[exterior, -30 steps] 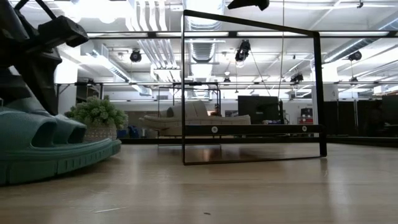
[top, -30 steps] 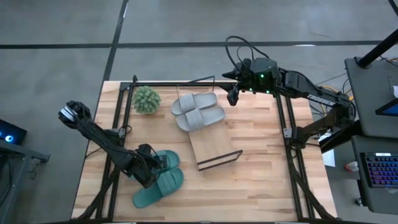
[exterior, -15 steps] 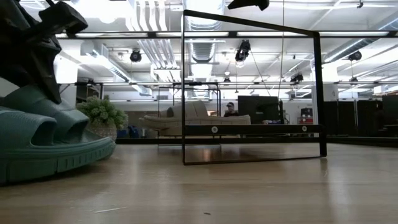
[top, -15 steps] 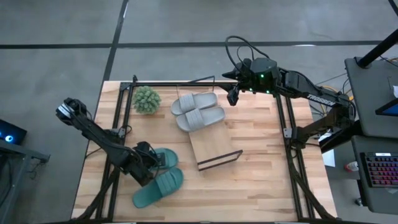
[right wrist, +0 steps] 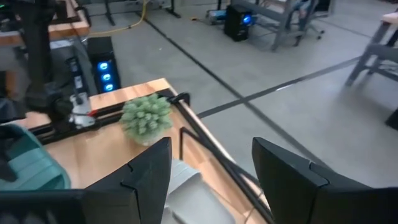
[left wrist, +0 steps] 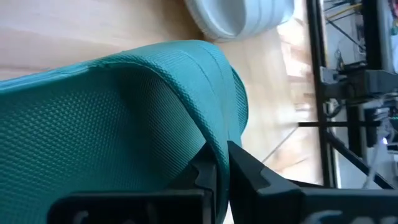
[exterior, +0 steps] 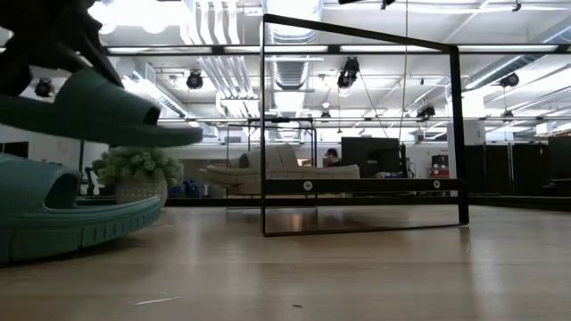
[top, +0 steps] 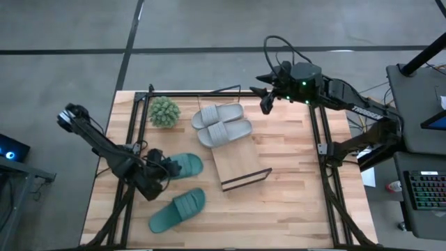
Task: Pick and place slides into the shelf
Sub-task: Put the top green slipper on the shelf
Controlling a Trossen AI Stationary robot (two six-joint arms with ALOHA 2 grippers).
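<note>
Large light-wood plank tabletop edged by a black metal frame. Near its middle, a long rectangular light-wood shelf board with a dark front edge and thin black wire frame, seen in the low view as a tall black wire rectangle. Dark right arm reaching over the far edge of the table, right gripper hanging beside the far end of the shelf with fingers spread wide and nothing between them. Dark left arm stretched along the table's left side, left gripper clamped tight on the edge of one teal green rubber slide sandal, pinched between the fingers in the wrist view and raised clear of the tabletop in the low view. Second teal green slide sandal flat on the wood nearer the front edge, apart from the lifted one. Pair of light grey wide-strap slide sandals side by side at the far end of the shelf board. Small fuzzy green plant in a pale pot just left of the grey pair.
</note>
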